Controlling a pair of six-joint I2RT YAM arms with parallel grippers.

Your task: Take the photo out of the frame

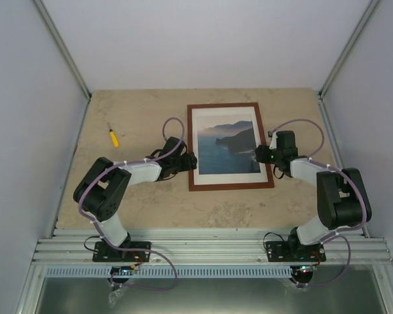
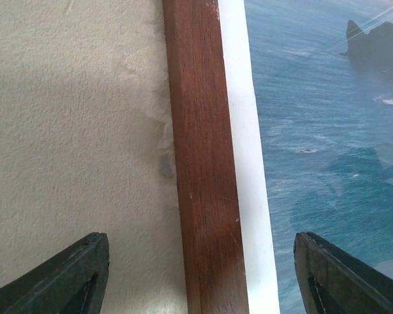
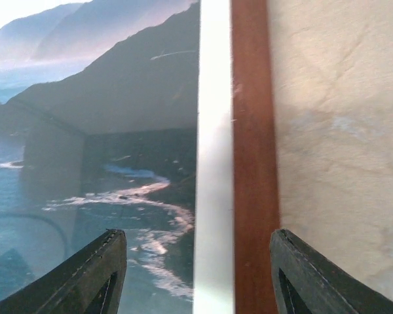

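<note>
The frame (image 1: 230, 186), with thin reddish-brown wooden edges, lies flat and face up in the middle of the table. Inside it sits the photo (image 1: 226, 147) of blue sea and dark cliffs, bordered by a white mat (image 2: 245, 131). My left gripper (image 1: 191, 161) hovers over the frame's left rail (image 2: 203, 163). It is open, with one finger over the table and the other over the photo (image 2: 327, 131). My right gripper (image 1: 263, 154) is open too and straddles the right rail (image 3: 252, 131). Its left finger is over the photo (image 3: 118, 131), and neither gripper holds anything.
A small yellow-handled screwdriver (image 1: 112, 137) lies on the beige tabletop (image 1: 137, 203) at the far left. Grey walls enclose the table on three sides. An aluminium rail (image 1: 209, 248) carrying both arm bases runs along the near edge.
</note>
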